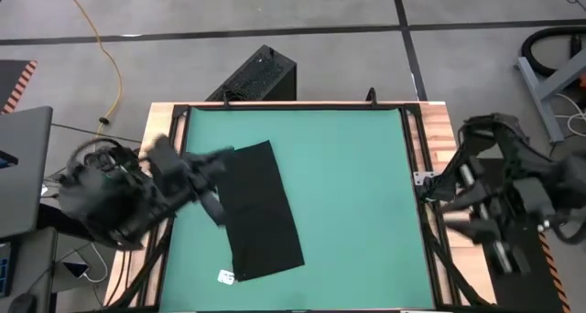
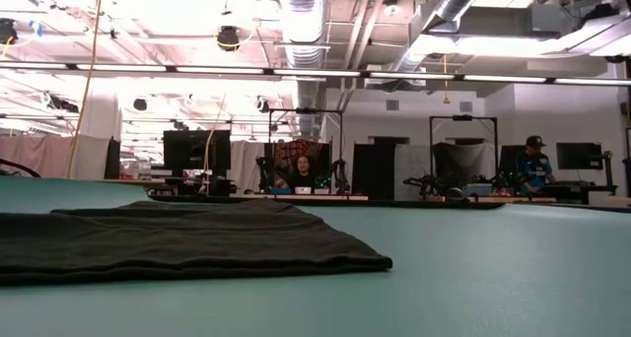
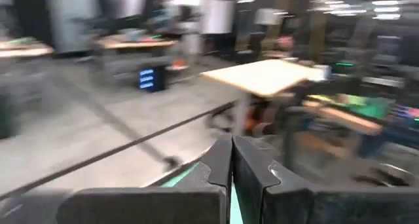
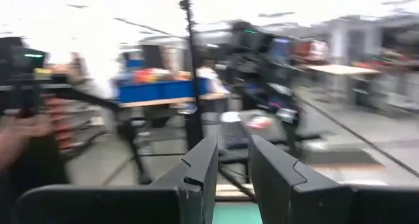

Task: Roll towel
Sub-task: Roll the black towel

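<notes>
Black towel [image 1: 259, 210] lies flat on the left of the green mat [image 1: 357, 194], white tag [image 1: 225, 276] at its near edge.

Soft, light, floppy; I'd pinch a short edge. Left hand [image 1: 217, 206] over it, fingers nearly closed, empty; right hand [image 4: 229, 165] waits off the worktop, slightly open.

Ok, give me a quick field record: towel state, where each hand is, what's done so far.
towel: flat and unrolled on the green mat, white tag at its near edge
left hand: fingers nearly shut, empty, over the towel's left far corner
right hand: slightly open, empty, off the table's right side
progress: rolling not yet started
</notes>
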Action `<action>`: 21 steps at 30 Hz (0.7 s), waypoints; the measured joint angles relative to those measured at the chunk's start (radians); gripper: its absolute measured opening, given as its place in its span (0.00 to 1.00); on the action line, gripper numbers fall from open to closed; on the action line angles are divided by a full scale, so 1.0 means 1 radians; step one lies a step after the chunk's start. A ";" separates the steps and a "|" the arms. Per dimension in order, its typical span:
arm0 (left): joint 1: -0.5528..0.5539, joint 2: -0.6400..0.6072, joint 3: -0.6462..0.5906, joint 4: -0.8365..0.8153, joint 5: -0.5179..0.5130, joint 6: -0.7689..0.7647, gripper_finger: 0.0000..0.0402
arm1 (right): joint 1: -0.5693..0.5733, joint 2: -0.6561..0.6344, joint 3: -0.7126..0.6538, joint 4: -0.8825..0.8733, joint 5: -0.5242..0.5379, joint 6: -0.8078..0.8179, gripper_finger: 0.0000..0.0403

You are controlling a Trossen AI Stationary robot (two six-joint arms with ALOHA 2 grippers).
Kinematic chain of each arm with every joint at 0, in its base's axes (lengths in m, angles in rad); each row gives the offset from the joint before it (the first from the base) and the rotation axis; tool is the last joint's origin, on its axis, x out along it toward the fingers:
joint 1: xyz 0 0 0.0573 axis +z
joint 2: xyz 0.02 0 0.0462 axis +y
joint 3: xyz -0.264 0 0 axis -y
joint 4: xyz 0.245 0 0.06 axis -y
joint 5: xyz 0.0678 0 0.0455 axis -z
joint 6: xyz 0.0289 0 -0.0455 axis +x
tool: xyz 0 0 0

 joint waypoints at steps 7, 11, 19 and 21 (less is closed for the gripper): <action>-0.028 -0.058 0.058 0.102 -0.038 0.151 0.00 | 0.022 -0.013 0.000 0.237 0.228 -0.292 0.27; -0.073 -0.074 0.084 0.122 -0.038 0.232 0.00 | 0.022 -0.008 0.033 0.491 0.258 -0.560 0.27; -0.175 -0.095 0.080 0.179 -0.038 0.338 0.00 | 0.063 0.017 0.259 0.526 0.212 -0.790 0.27; -0.185 -0.093 0.079 0.192 -0.037 0.352 0.00 | 0.077 0.039 0.329 0.521 0.193 -0.851 0.27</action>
